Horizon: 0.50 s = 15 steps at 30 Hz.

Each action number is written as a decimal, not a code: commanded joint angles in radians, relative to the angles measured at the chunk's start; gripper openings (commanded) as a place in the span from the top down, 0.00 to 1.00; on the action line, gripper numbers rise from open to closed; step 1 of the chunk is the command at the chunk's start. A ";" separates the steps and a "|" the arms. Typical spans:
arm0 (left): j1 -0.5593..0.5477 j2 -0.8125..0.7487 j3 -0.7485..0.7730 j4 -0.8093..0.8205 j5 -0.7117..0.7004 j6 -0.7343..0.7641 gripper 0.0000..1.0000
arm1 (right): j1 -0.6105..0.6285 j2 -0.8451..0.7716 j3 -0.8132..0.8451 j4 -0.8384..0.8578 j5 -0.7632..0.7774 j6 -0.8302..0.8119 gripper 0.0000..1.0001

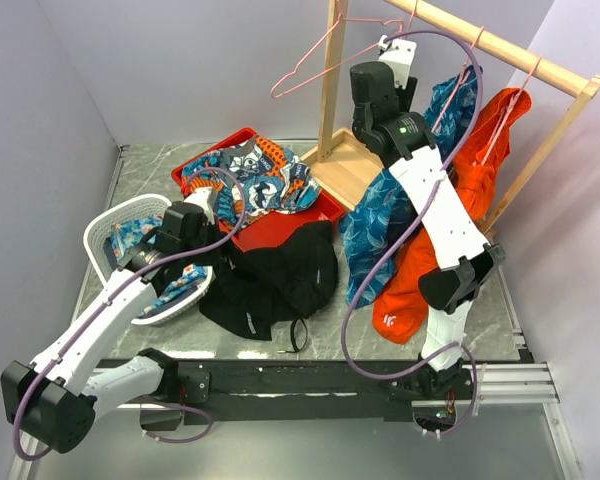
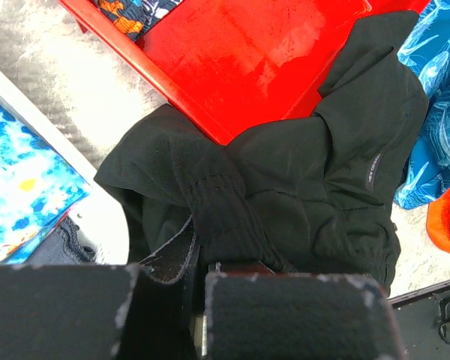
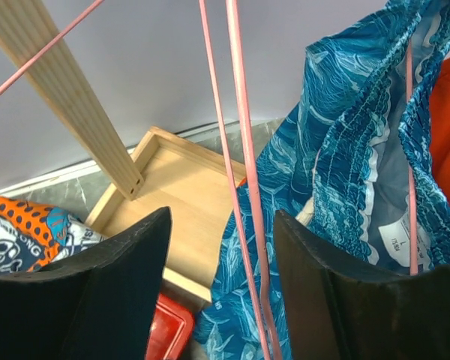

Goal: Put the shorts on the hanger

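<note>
Shorts (image 1: 280, 280) lie crumpled on the table (image 1: 145, 170), spreading away from your left claw (image 2: 199, 281) and up over the near rim of the red tray (image 2: 232, 52). That claw is clamped on a fold of black fabric right by the ribbed waistband. Its pads fill the bottom of the left wrist view, so you cannot see how much cloth sits between them. In the top view the wrist hides the grip altogether. That view alone shows the whole spread of the shorts, with a cord loop at the near edge. The white basket (image 2: 97, 214) lies just beside this claw on its outer side, cut off by the frame.

Your right claw (image 3: 221, 232) is raised beside the wooden rail frame (image 3: 67, 97), fingers apart, with two thin wires of the pink hanger (image 3: 244, 150) running between them. Whether either finger touches a wire is hard to make out. The hook lies outside the wrist view, and the triangle beside the claw in the top view is another hanger. A blue patterned garment (image 3: 337, 150) hangs just beside the claw. The orange garment (image 1: 420, 280) shows only as a sliver in the wrist view.
</note>
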 commanded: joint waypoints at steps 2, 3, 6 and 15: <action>0.004 -0.022 -0.003 0.049 0.013 0.017 0.99 | -0.026 0.014 0.009 0.051 0.051 0.011 0.44; 0.004 -0.020 -0.004 0.047 0.016 0.017 0.99 | -0.026 0.017 0.006 0.056 0.055 0.011 0.46; 0.004 -0.026 -0.009 0.047 0.017 0.014 0.99 | -0.029 0.028 0.005 0.079 0.106 -0.003 0.56; 0.006 -0.038 -0.006 0.040 0.017 0.014 0.99 | -0.029 0.065 0.060 0.102 0.195 -0.015 1.00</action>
